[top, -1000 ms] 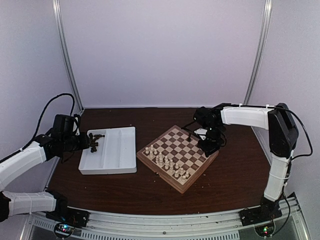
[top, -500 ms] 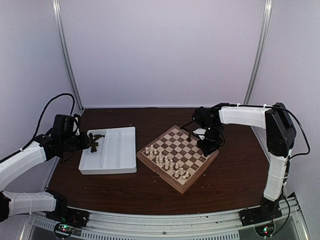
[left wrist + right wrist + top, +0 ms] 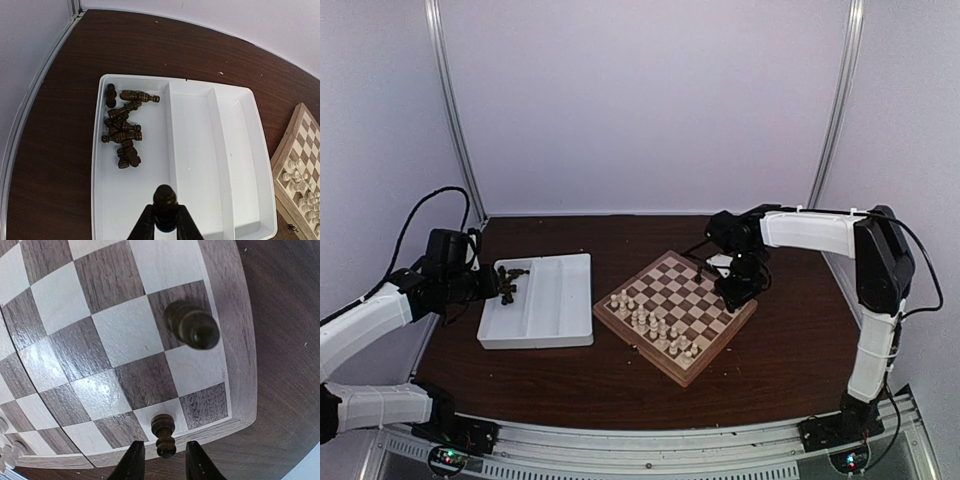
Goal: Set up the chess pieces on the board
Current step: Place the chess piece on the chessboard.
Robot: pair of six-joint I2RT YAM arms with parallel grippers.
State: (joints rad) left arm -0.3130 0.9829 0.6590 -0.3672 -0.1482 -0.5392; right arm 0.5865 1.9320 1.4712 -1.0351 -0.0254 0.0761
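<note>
In the left wrist view my left gripper [image 3: 165,225] is shut on a dark chess piece [image 3: 165,199] and holds it above the white tray [image 3: 195,150]. Several more dark pieces [image 3: 122,132] lie in a pile in the tray's left compartment. In the right wrist view my right gripper [image 3: 164,462] is open, its fingers either side of a dark piece [image 3: 164,432] that stands on a square at the board's edge [image 3: 235,340]. A second dark piece [image 3: 192,327] stands two squares further in. In the top view the right gripper [image 3: 735,290] is over the board's right corner.
The board [image 3: 720,347] sits turned like a diamond at the table's middle, with several cream-white pieces [image 3: 655,325] along its near-left side. The tray [image 3: 535,342] lies to its left, the left gripper [image 3: 500,285] at its far left end. Walls close in on three sides.
My right gripper has shifted slightly left over the board's right corner. The left arm has not moved.
</note>
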